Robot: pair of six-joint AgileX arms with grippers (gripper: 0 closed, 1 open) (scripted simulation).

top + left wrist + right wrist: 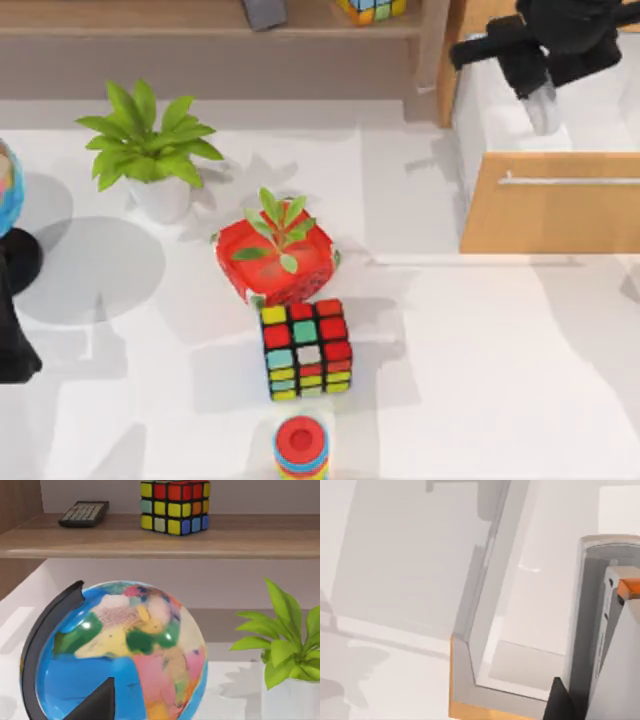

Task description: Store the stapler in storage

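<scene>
Right gripper: my right gripper [541,100] hangs over the open drawer at the back right of the table, its fingers closed on the stapler.
Stapler: the stapler [543,107] is a pale bar sticking out below my fingertips, pointing down toward the drawer's white floor; from my right wrist it [607,630] stands close and tall, with an orange patch near its upper end.
Whether it touches the floor: I cannot tell.
Drawer: the drawer [560,215] is pulled out, its wooden front and silver bar handle [570,181] lying on the near side of my gripper; the white inner wall and corner [485,630] show just beside the stapler.
Left arm: my left arm [12,340] sits parked at the table's left edge, far across from my right gripper; I cannot tell how its fingers stand.
Left wrist outlook: a globe [120,655] close ahead, a potted plant [287,645] beside it, and beyond, a shelf [160,537] bearing a calculator [84,513] and 1 colourful cube [174,506].
</scene>
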